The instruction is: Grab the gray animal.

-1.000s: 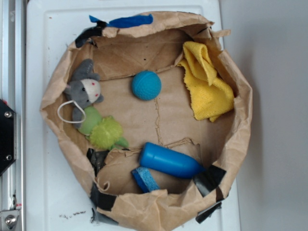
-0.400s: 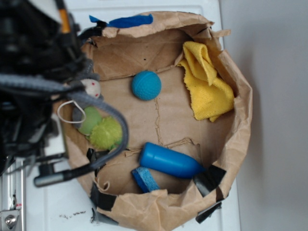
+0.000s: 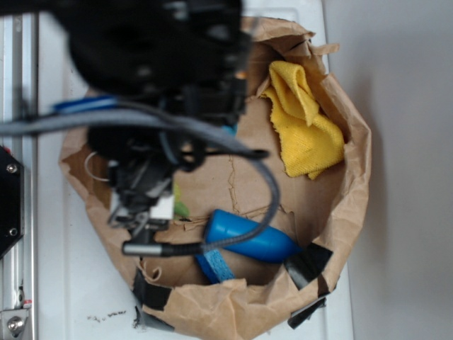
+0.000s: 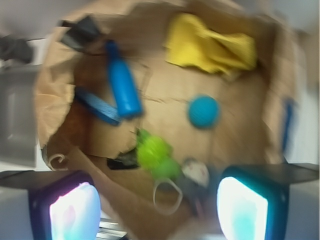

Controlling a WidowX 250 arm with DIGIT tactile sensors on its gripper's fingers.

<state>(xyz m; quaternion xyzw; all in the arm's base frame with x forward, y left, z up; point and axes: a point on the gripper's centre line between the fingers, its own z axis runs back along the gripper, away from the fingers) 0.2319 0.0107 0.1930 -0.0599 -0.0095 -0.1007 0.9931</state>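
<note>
Gray animal (image 4: 172, 172) is lying low in the wrist view, between my end effector (image 4: 157, 207) pads, which are standing apart. Risk, I am judging: motion blur, and snagging the white loop cord (image 4: 167, 197) instead.

the paper bag (image 3: 357, 142) stands open on the table (image 3: 53, 283), holding everything else. in the exterior view the arm (image 3: 156, 71) covers the bag's left and far part. the cloth (image 3: 304, 120) lies at the far right inside. the bottle (image 3: 248, 237) lies on its side at the near middle, with the sponge (image 3: 214, 265) just beside it on its near left. in the wrist view the toy animal (image 4: 170, 167) lies between the two fingers (image 4: 245, 207), the ball (image 4: 203, 111) beyond it, apart.
</note>
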